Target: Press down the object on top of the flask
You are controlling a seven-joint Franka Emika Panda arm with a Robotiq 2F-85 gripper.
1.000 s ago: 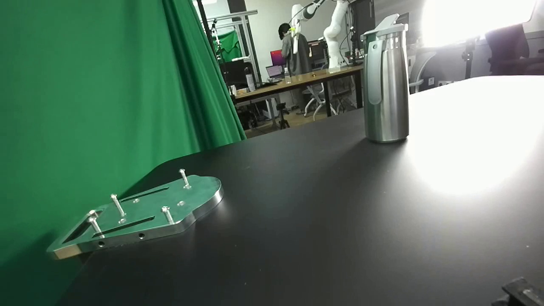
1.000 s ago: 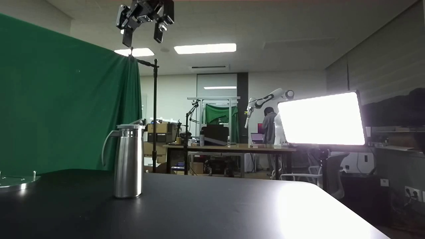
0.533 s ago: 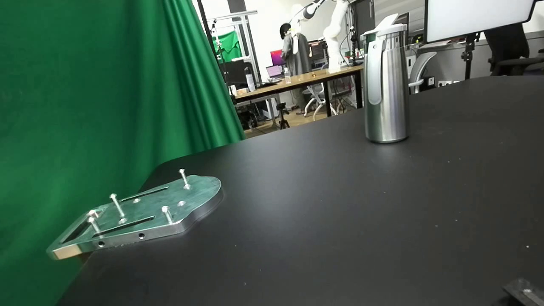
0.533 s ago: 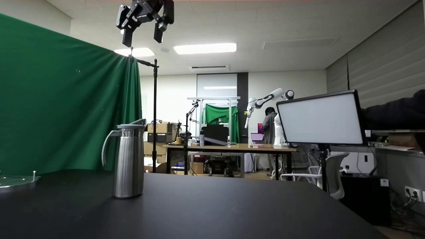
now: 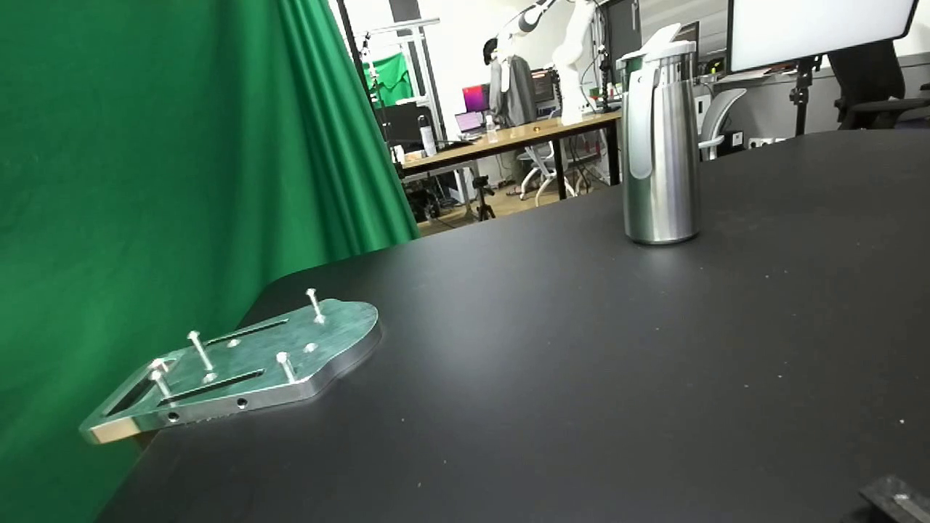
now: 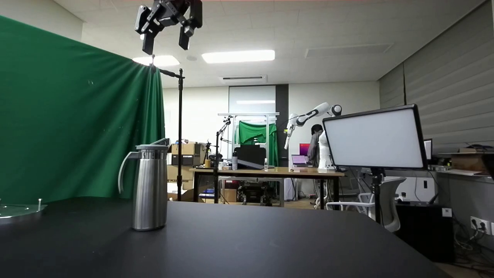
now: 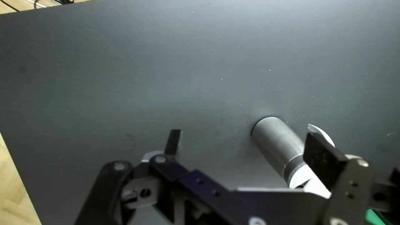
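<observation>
In an exterior view, your steel flask (image 5: 676, 160) stands upright at 2 o'clock on the black table (image 5: 538, 349), the lever (image 5: 665, 35) on its lid (image 5: 677, 49) tilted up and, by the look of it, unpressed; a bolt-studded metal plate (image 5: 251, 356) lies at 8 o'clock, well apart from the flask. In an exterior view, your gripper (image 6: 166, 48) hangs at 11 o'clock, touching nothing, well above the flask at 8, its jaws spread wide and holding nothing; the pressing step appears yet to begin. In the wrist view, the flask shows toward 4 o'clock, where one finger (image 7: 323, 161) blocks part of the lid and leaves the lever hard to make out. Descend with the jaws parted this way and the tips could straddle the lever, striking the lid's edge or the handle (image 5: 641, 131) instead; the wide gap would be to blame. That half-hidden lid invites a poor aim, and an off-centre push may topple the tall, narrow flask, which nothing visible braces. Too much force once the lever bottoms out could skid the base across the smooth-looking table. Bringing the fingers together and lining up over the lever first would likely ease those risks.
</observation>
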